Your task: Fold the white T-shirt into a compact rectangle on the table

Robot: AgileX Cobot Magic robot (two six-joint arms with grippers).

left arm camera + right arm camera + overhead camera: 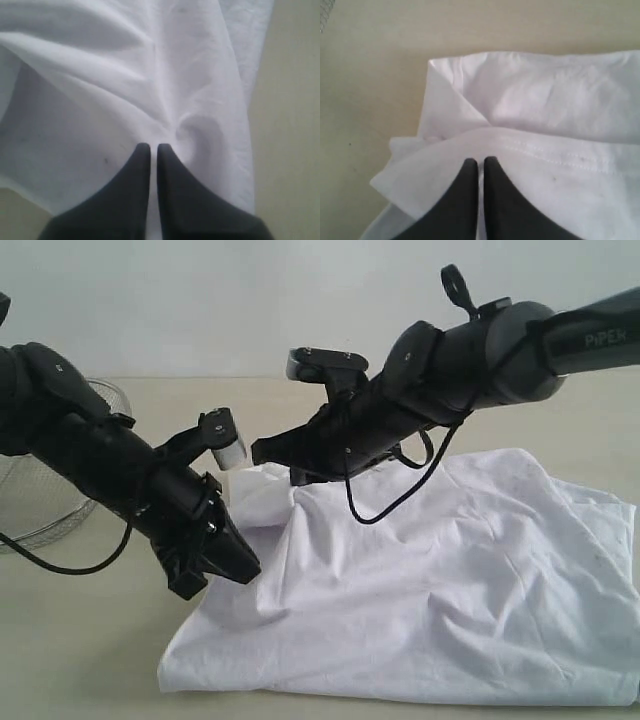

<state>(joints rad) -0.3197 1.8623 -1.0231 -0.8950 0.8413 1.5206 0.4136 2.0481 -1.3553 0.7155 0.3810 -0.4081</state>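
A: White T-shirt (450,610) hem lies closest, spread on the table (80,650), rumpled toward its left side.
B: Room around it?
A: Bare beige top to its left; wire basket (40,490) well apart at far left.
B: Grippers?
A: Left gripper (150,146) pinches a cloth ridge, jaws together. Right gripper (480,161) clamps a raised stitched hem. Plain pale wall (200,300) behind.

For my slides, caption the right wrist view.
Shut right gripper pinching stitched hem of white cotton T-shirt on pale beige table.
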